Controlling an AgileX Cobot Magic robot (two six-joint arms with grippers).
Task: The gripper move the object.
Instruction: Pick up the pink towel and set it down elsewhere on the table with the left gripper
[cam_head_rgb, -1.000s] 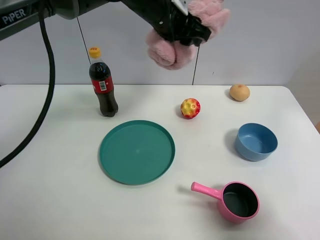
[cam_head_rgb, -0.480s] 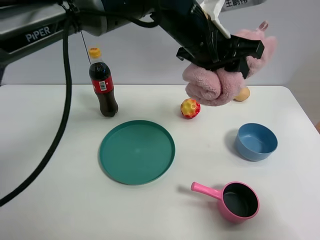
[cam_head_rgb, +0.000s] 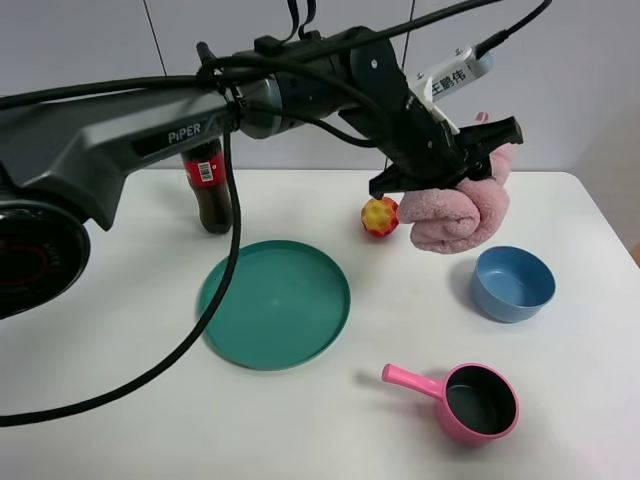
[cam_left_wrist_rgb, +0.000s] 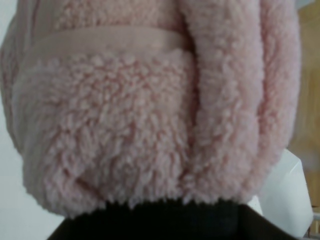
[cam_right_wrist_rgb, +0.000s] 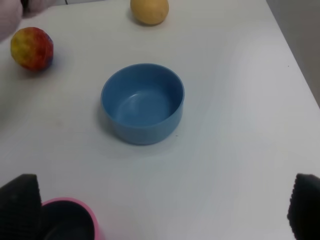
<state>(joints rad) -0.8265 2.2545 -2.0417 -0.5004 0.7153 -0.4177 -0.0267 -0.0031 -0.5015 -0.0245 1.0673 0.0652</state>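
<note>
The pink towel roll (cam_head_rgb: 455, 218) was held in the air above the white table (cam_head_rgb: 120, 400), clamped at its cinched middle by the left gripper (cam_head_rgb: 448, 162), whose black jaws were closed on it. In the high view the roll was seen between the red-and-yellow ball (cam_head_rgb: 378, 216) and the blue bowl (cam_head_rgb: 513, 283), its left edge overlapping the ball and its bulk lying up and left of the bowl. Its long axis was tilted: the larger visible end bulged below the claw and was turned down toward the table, while the other end was seen behind the fingers, pointing up and to the right. The exact angle could not be told, since the middle was hidden by the claw. In the left wrist view the frame was almost filled by the pink fleece. The right gripper (cam_right_wrist_rgb: 162, 210) was held open, its fingertips (cam_right_wrist_rgb: 20, 205) set wide apart over the table near the bowl and the pink saucepan (cam_head_rgb: 470, 400). A green plate (cam_head_rgb: 274, 303) and a cola bottle (cam_head_rgb: 207, 190) were left well apart from the roll.
</note>
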